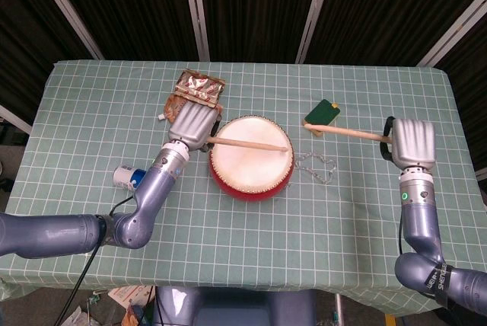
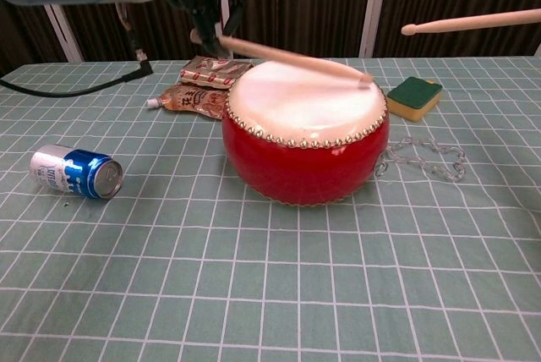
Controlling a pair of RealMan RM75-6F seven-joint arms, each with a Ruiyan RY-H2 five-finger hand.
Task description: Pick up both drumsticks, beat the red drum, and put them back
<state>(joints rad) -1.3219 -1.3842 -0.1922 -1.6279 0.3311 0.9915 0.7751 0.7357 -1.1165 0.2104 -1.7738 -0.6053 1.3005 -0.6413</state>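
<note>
Dark vertical panels back a counter (image 1: pixel 76 97) covered in green checked cloth. Far left lies a blue drink can (image 2: pixel 76 172) on its side; behind the drum, foil snack packets (image 1: pixel 196 90). Left robot hand (image 1: pixel 192 124), fingers wrapped around the butt of the left drumstick (image 1: pixel 247 144), holds it nearly level, long axis running left to right, tip pointing right and resting at the far right edge of the skin of the red drum (image 2: pixel 304 138), which sits mid-counter. Right of the drum lie a clear chain (image 2: pixel 423 157) and a green-and-yellow sponge (image 1: pixel 323 113). Right robot hand (image 1: pixel 412 143), closed on the right drumstick (image 1: pixel 350 134), keeps it raised, tip pointing left above the sponge, well apart from the drumhead. Judged next: the right stick's downstroke, leftward and down onto the skin.
</note>
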